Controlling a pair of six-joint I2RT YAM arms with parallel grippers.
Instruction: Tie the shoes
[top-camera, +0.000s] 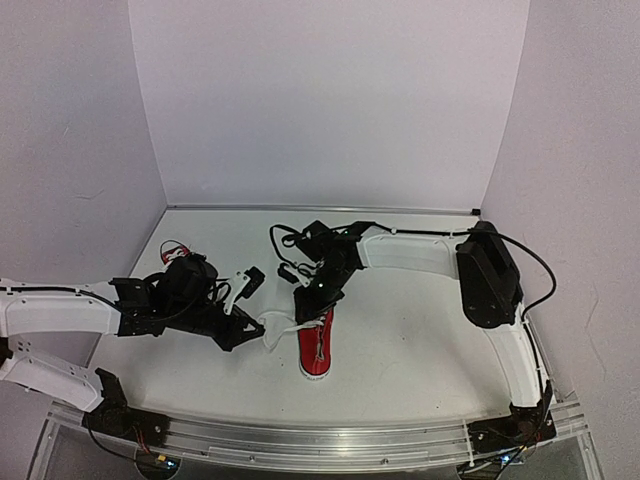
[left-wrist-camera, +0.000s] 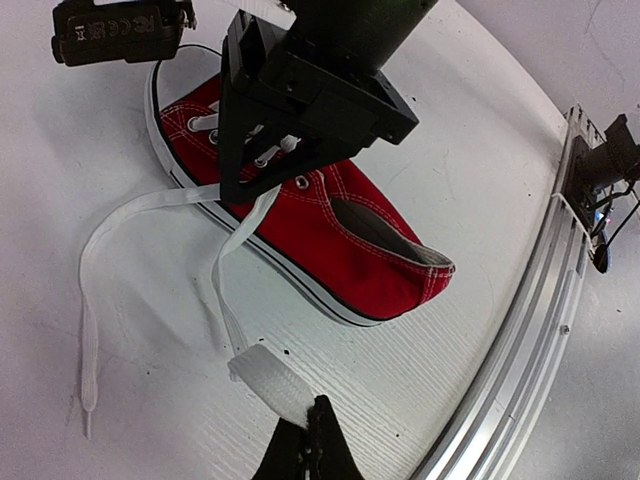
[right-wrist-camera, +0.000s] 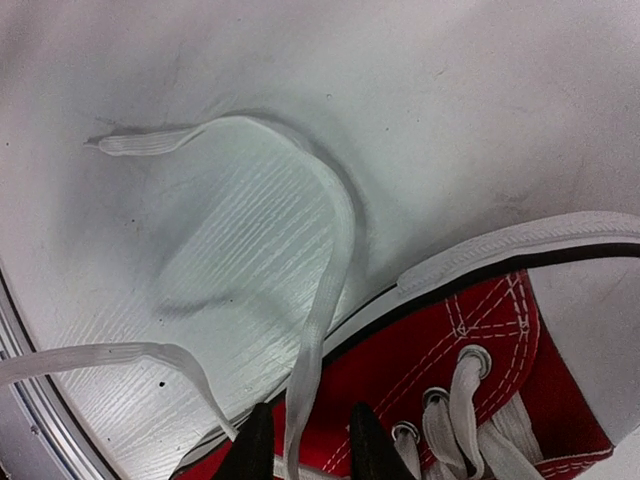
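Observation:
One red shoe (top-camera: 316, 350) with a white sole lies mid-table, heel toward the near edge. It also shows in the left wrist view (left-wrist-camera: 340, 240) and the right wrist view (right-wrist-camera: 480, 390). Its white laces are loose. My left gripper (top-camera: 250, 335) sits just left of it, shut (left-wrist-camera: 310, 445) on the flat end of one white lace (left-wrist-camera: 270, 380). My right gripper (top-camera: 315, 300) hovers over the eyelets, its fingers apart (right-wrist-camera: 310, 450), with the other lace (right-wrist-camera: 325, 300) running between them. The second red shoe (top-camera: 174, 250) lies far left, mostly hidden behind my left arm.
An aluminium rail (top-camera: 320, 435) runs along the near table edge and shows in the left wrist view (left-wrist-camera: 530, 330). White walls close in the back and both sides. A loose lace end (right-wrist-camera: 140, 143) lies on the table beside the shoe.

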